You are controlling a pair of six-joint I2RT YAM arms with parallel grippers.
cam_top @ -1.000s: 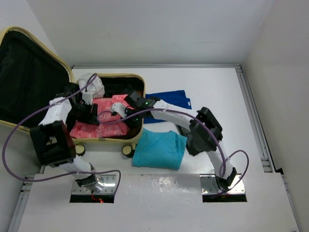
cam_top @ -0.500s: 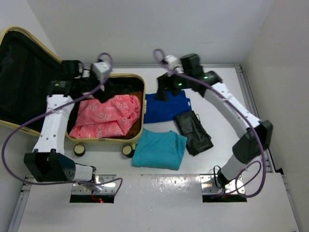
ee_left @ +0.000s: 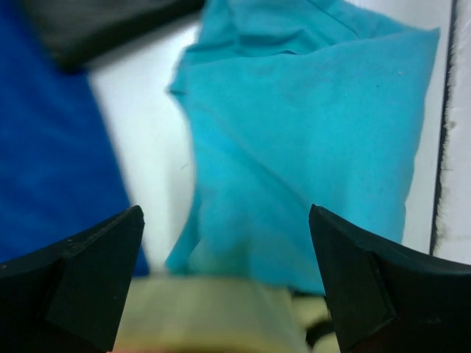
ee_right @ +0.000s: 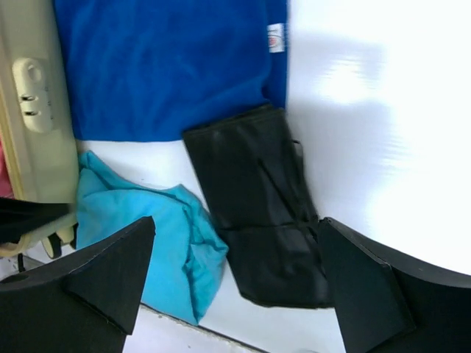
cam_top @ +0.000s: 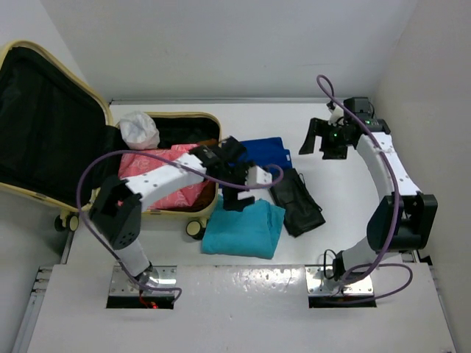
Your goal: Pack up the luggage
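1. Only the top view shows the whole luggage [cam_top: 44,125]: open at the table's left, holding one pink garment [cam_top: 176,197] and one white bundle [cam_top: 138,129].
2. The left arm hides part of the pink garment.
3. Left gripper [ee_left: 228,272]: fingers spread, empty, above the teal garment [ee_left: 309,132].
4. Right gripper [ee_right: 235,279]: fingers spread, empty.
5. On the table: one teal garment, one blue garment [ee_right: 162,66], one black pouch [ee_right: 257,198].

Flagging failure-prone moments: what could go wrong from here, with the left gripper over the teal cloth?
The open left gripper hangs over the edge of the teal garment by the suitcase; it may pinch one layer and unfold it. Carried back, the cloth could snag on the suitcase rim.
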